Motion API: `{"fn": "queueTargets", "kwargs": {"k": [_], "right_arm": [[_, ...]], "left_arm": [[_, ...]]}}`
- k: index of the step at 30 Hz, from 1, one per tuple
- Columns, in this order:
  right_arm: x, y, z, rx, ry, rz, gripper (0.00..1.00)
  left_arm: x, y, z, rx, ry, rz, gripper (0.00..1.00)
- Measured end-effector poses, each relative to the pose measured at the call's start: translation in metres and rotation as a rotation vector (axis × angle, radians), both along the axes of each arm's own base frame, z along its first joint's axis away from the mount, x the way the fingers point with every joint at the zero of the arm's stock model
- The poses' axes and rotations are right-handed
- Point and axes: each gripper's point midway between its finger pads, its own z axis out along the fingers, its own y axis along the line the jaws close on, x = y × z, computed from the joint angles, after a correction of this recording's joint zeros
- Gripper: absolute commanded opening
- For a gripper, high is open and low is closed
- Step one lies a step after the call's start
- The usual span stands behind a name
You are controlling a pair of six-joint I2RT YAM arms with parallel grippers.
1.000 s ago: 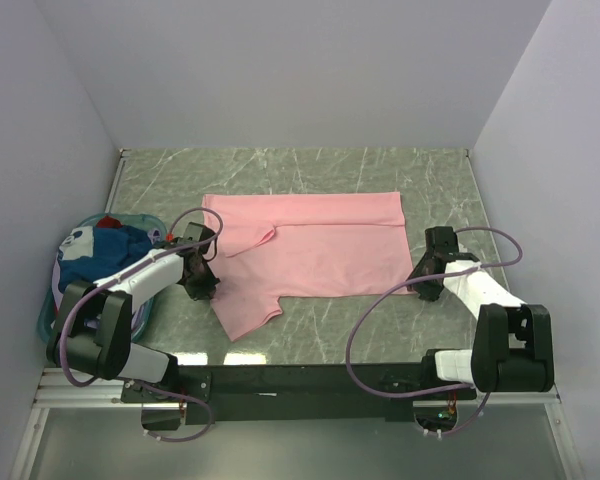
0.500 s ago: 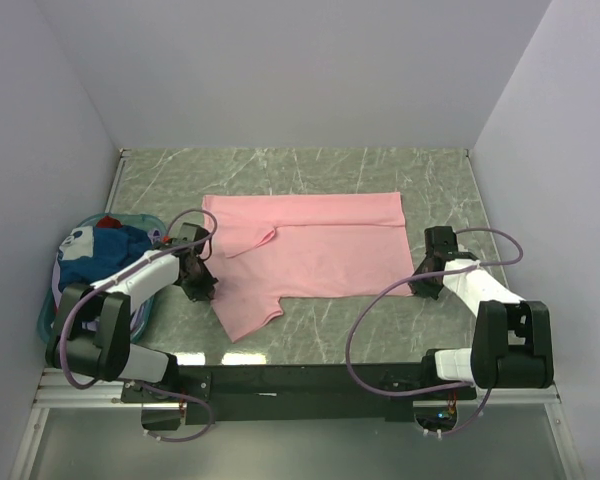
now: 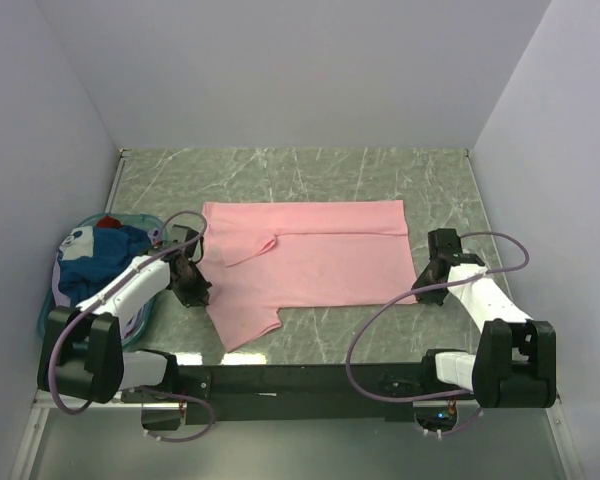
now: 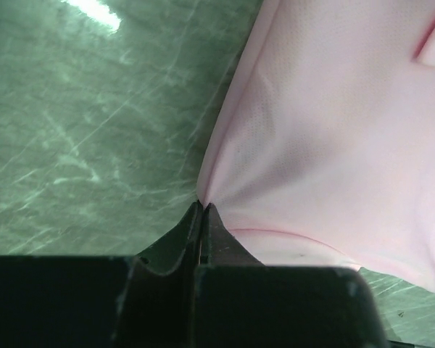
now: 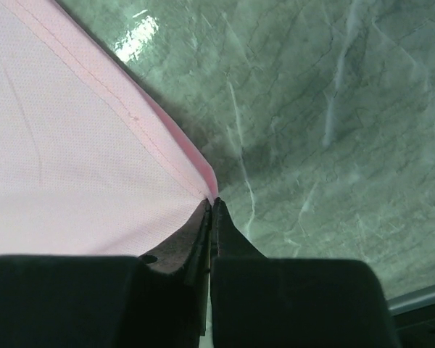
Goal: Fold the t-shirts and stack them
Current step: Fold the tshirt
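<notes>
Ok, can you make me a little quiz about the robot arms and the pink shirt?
1. True or false: the left gripper and the right gripper are both shut on the pink t-shirt.
2. Where are the bunched shirts? A: in the teal basket. B: on top of the pink t-shirt. C: beside the right gripper.
3. Fill in: the table is ___ in colour.
Key: 1 true; 2 A; 3 green.

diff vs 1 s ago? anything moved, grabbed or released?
The left gripper and right gripper drew back toward the arm bases, dragging the pink shirt slightly nearer. Both are shut on its edge; nothing was let go. The basket and the bunched shirts in it did not move.
</notes>
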Motion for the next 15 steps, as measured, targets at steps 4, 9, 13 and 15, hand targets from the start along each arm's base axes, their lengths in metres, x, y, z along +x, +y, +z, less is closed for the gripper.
{"fn": "queueTargets", "kwargs": {"k": [4, 9, 13, 15], "right_arm": [[0.004, 0.000, 0.009, -0.003, -0.002, 0.013, 0.00], [0.026, -0.002, 0.031, -0.010, -0.049, 0.029, 0.00], [0.041, -0.003, 0.042, -0.018, -0.065, 0.039, 0.00], [0.047, -0.003, 0.043, -0.020, -0.060, 0.044, 0.00]], "left_arm": [[-0.002, 0.002, 0.005, 0.003, 0.014, 0.008, 0.01], [0.016, 0.002, 0.025, 0.002, -0.022, 0.011, 0.01], [0.033, 0.004, 0.037, 0.018, -0.046, 0.011, 0.01], [0.042, 0.006, 0.041, 0.034, -0.052, 0.014, 0.01]]}}
